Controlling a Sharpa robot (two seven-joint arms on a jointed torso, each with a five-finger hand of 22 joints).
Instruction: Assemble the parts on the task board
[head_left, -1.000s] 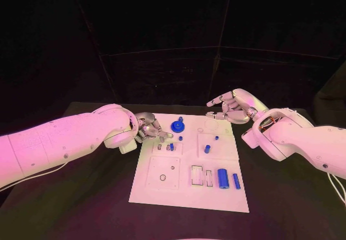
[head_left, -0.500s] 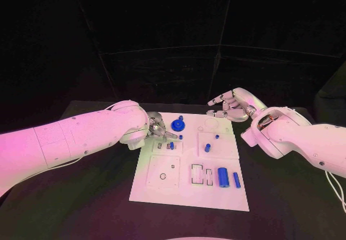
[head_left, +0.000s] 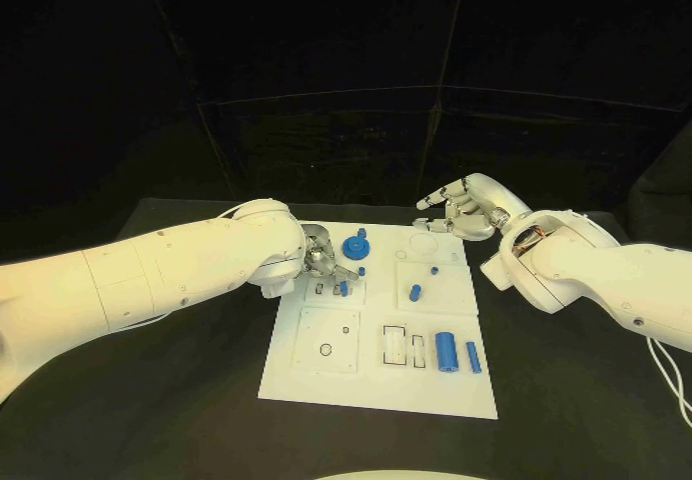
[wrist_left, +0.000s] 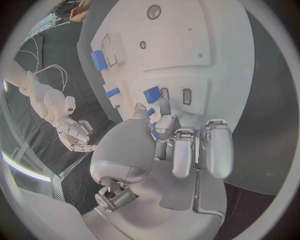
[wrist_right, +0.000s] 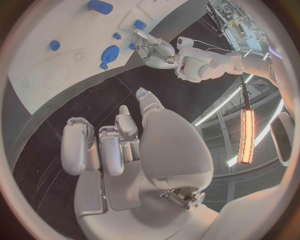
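Black table (head_left: 173, 400), white task board (head_left: 378, 385); L hand (head_left: 320, 262) fingers over blue parts, grip unclear; R hand (head_left: 464, 208) fingers apart, empty.

task board's (head_left: 378, 385) left edge behind left arm (head_left: 159, 275)

the silver many-fingered left hand (head_left: 320, 255) has pushed farther in over the white rectangular task board (head_left: 378, 388), its fingertips now down by the small blue upright peg (head_left: 343, 289) in the board's left recess.
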